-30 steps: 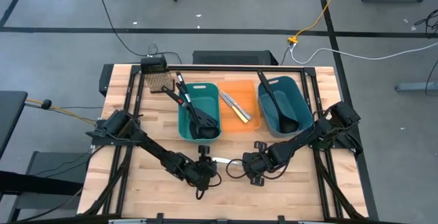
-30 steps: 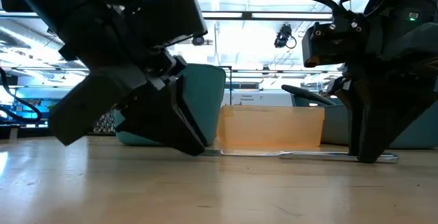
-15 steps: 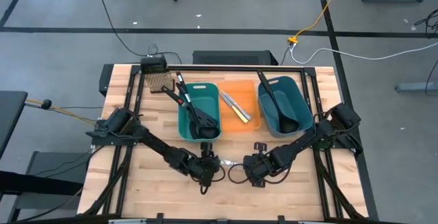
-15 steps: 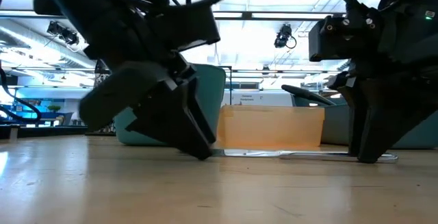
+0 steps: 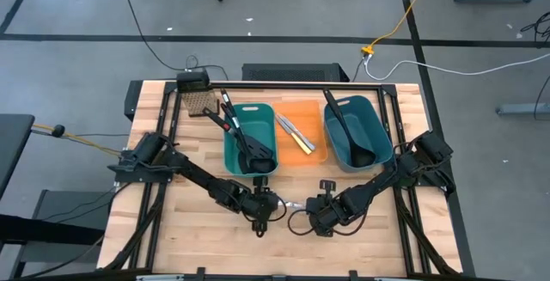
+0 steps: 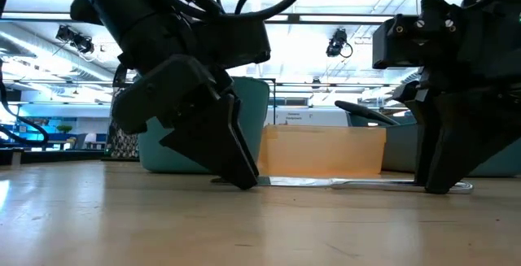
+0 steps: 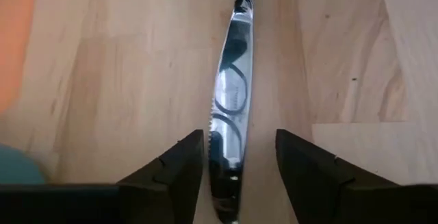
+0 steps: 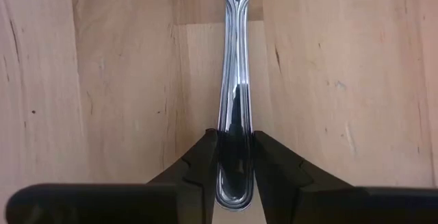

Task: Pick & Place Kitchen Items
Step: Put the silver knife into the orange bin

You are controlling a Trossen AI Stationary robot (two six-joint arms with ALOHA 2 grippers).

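A slim silver table knife [image 5: 293, 204] lies on the wooden table near its front middle. It also shows in the low view [image 6: 366, 183]. My right gripper [image 8: 235, 162] is shut on the knife's handle; in the high view it is at the knife's right end [image 5: 314, 215]. My left gripper [image 7: 239, 161] is open at the knife's left end [image 5: 263, 205]. One of its fingers stands on either side of the blade [image 7: 231, 101] without touching it. My right gripper pinches the knife's handle near its free end [image 8: 235, 125] between its two fingers, one on each long side. The fingers [image 6: 440, 176] come from above, pointing down. The knife lies level, low along the table top.
A teal bin [image 5: 250, 139] with black utensils, an orange bin [image 5: 302, 119] with knives and a second teal bin [image 5: 357, 131] with a black ladle stand in a row behind the grippers. A red-marked spatula handle [image 5: 227, 116] sticks out over the left bin's rim.
My left gripper has gone toward the table's right and far edges, up to the knife's blade end, and now stands astride the blade. The knife and my right gripper have kept their place.
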